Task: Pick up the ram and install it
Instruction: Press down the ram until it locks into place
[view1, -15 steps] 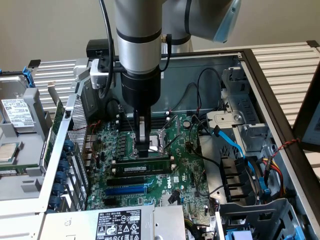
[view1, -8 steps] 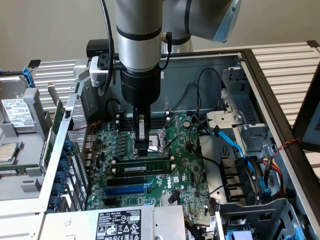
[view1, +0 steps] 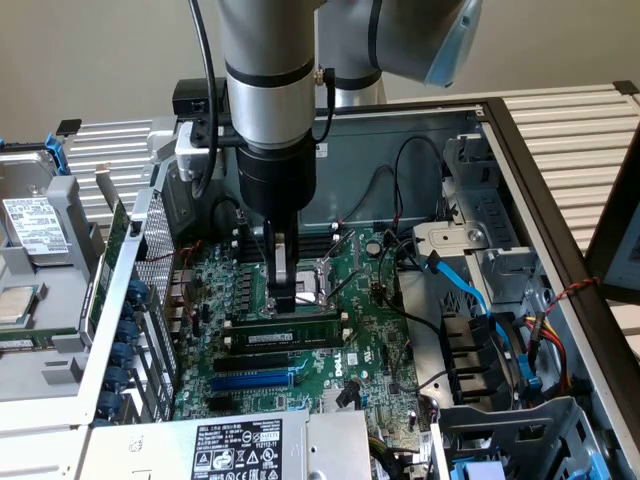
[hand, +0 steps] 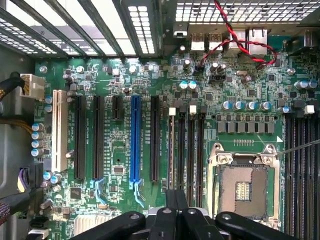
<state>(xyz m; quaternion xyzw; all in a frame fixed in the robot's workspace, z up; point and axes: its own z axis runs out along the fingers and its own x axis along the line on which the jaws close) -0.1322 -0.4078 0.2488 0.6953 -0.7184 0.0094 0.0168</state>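
Here the pincer (view1: 287, 298) stands straight down over the motherboard (view1: 380, 345) inside the opened computer case (view1: 520, 180), its dark fingers drawn narrow just above the top edge of the ram (view1: 285, 330), just beside the square processor socket (view1: 322, 283). The ram is a long thin dark-green stick with black chips and a pale label, standing on edge along one of the memory slots, apparently so its lower edge can meet the slot squarely. From the exterior view I cannot tell whether it is fully seated. Next to it lie an empty black slot (view1: 262, 360) and a blue expansion slot (view1: 255, 380). In the wrist view the board is glossy green, studded with round silver-topped capacitors (hand: 245, 105), and the blue slot (hand: 135, 137) runs long and ribbed
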